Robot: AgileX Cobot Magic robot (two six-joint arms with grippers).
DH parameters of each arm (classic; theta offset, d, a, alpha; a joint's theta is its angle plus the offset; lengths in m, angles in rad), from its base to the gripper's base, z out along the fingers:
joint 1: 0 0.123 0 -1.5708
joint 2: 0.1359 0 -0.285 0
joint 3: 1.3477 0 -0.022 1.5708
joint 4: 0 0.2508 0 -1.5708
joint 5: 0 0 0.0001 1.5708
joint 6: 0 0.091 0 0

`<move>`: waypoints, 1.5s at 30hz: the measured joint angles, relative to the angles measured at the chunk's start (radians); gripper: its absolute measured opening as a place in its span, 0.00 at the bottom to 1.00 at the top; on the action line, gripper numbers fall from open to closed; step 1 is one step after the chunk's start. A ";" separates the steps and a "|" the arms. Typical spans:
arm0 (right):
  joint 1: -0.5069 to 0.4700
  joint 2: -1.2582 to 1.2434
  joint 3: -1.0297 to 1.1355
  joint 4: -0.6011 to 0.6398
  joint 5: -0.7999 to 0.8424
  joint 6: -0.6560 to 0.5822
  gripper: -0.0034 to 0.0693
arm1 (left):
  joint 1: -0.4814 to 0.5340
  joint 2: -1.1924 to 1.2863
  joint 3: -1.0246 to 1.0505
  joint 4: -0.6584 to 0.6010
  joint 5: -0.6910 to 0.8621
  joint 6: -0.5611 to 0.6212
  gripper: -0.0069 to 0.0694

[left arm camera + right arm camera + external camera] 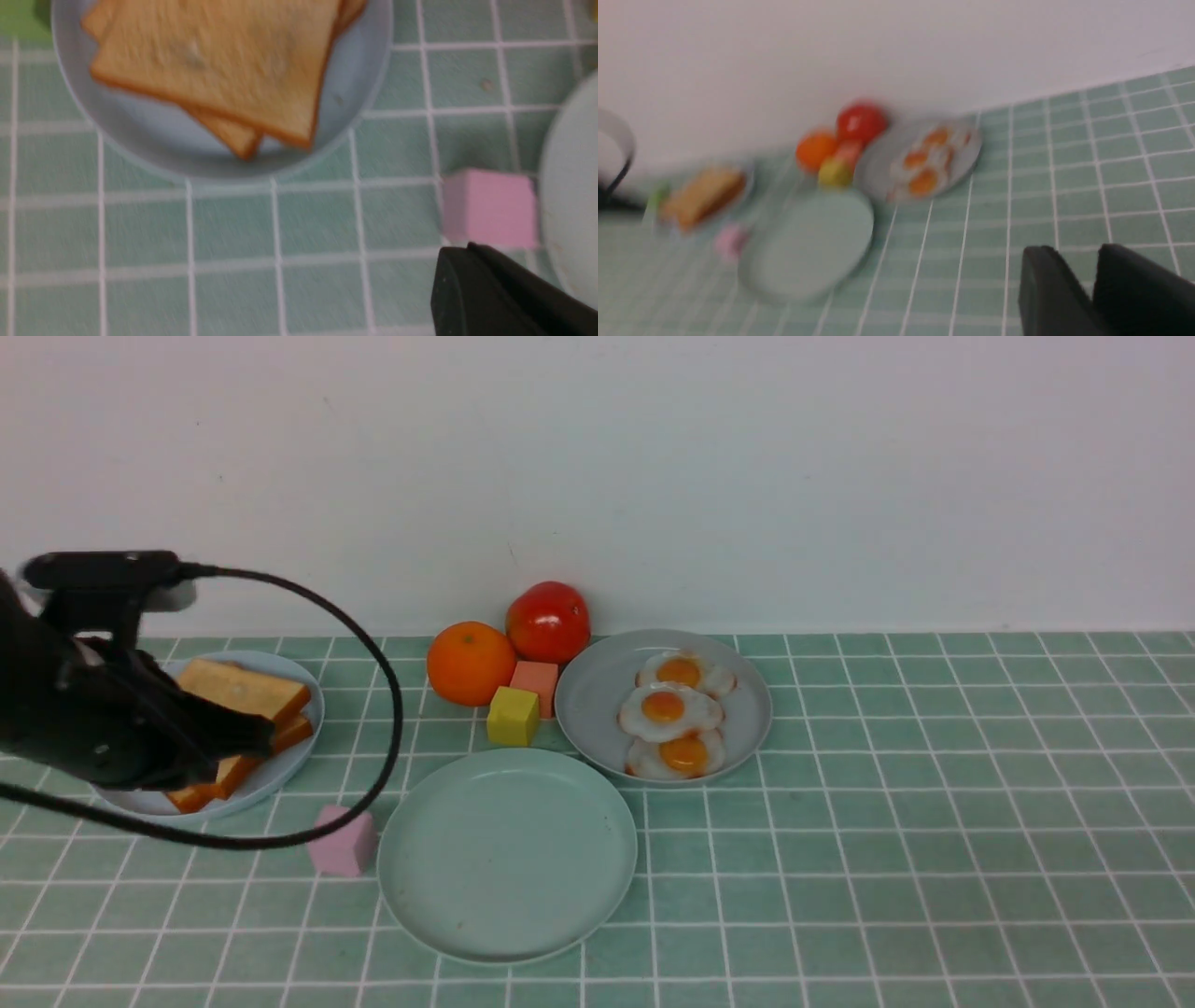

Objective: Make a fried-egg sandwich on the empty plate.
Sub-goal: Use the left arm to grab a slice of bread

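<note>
1. Fingers [490, 294] of the left gripper [261, 739] are seen pressed together, empty, near the toast [245, 691] on the blue plate [303, 756];
2. right gripper [1078, 254] fingers are held slightly parted, gripping nothing;
3. the green plate [509, 854] is seen bare beside the pink block [344, 842]; eggs [670, 707] are laid on the grey plate [597, 700].

Glossy eggs [665, 709], matt mint plate [509, 887]

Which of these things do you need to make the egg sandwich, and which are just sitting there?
For the sandwich: toast slices, fried eggs, mint-green plate.

Just lying about: orange, tomato, yellow block, coral block, pink block.
</note>
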 joint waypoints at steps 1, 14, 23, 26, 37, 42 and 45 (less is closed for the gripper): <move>0.010 0.068 -0.087 -0.007 0.085 -0.053 0.23 | 0.000 0.030 -0.006 0.033 -0.031 0.000 0.08; 0.307 0.444 -0.372 -0.043 0.260 -0.133 0.07 | 0.000 0.255 -0.100 0.250 -0.177 0.000 0.55; 0.329 0.464 -0.373 -0.017 0.272 -0.136 0.08 | 0.000 0.350 -0.101 0.366 -0.262 0.000 0.58; 0.329 0.464 -0.373 -0.008 0.292 -0.136 0.08 | 0.000 0.354 -0.102 0.380 -0.281 0.000 0.54; 0.329 0.464 -0.373 0.014 0.327 -0.136 0.09 | 0.000 0.300 -0.102 0.387 -0.257 0.000 0.49; 0.329 0.464 -0.373 0.017 0.313 -0.138 0.10 | 0.000 0.270 -0.131 0.388 -0.251 0.000 0.50; 0.329 0.464 -0.373 0.017 0.303 -0.139 0.10 | 0.000 0.291 -0.139 0.388 -0.253 0.000 0.52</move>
